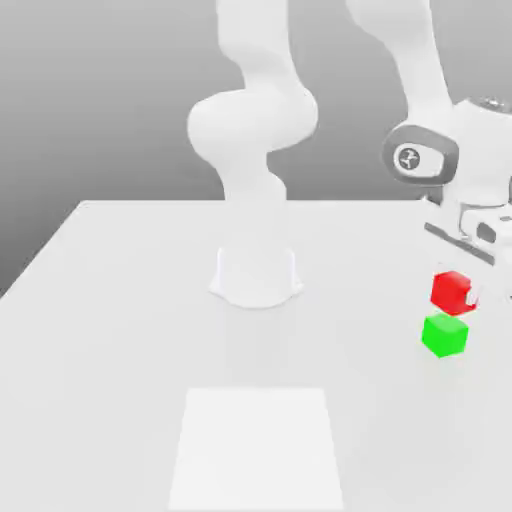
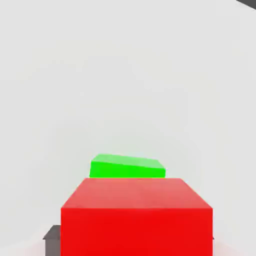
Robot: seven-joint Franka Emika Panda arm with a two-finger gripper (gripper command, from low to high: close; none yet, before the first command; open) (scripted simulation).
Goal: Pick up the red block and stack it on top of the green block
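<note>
The red block [image 1: 450, 288] hangs just above the table at the exterior view's right, with my gripper [image 1: 458, 296] shut on it. Directly below it, with a small gap between them, the green block [image 1: 445, 336] rests on the table. In the hand view the red block [image 2: 137, 217] looms large and close. Part of the green block [image 2: 127, 167] peeks out beyond its top edge. A dark finger pad [image 2: 51, 238] shows beside the red block's lower corner.
The arm's round white base [image 1: 256, 276] stands mid-table, to the exterior view's left of the blocks. A paler square patch [image 1: 257, 450] marks the white table [image 1: 110, 330] near its front edge. The blocks sit close to the table's right side.
</note>
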